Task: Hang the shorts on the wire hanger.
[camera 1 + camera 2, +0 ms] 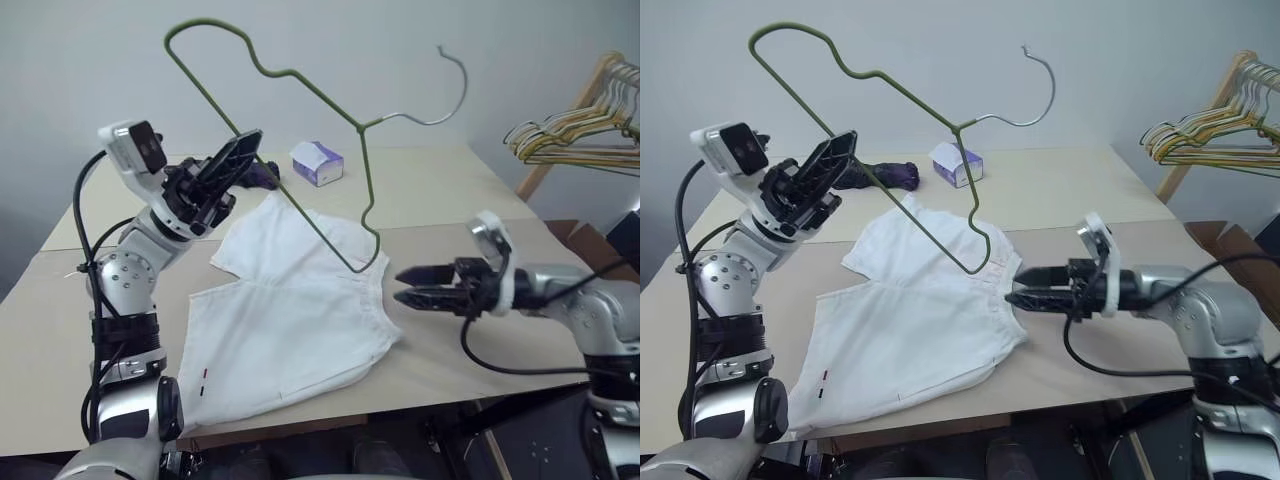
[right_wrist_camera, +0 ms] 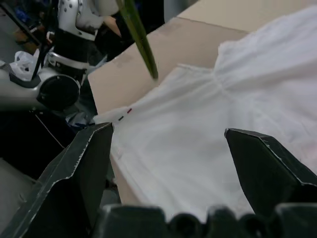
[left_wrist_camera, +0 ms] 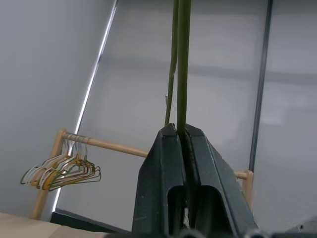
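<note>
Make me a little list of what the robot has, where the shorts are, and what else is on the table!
left pincer: shut on the wire hanger, holding it up in the air
right pincer: open, beside the waistband, holding nothing
shorts: lying flat on the table, not on the hanger yet
also on table: tissue box, dark purple thing
off to the side: bunch of coloured hangers on a wooden rack

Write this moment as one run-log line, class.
left gripper: shut on wire hanger, raised | right gripper: open beside waistband | shorts: flat on table, unhung
</note>
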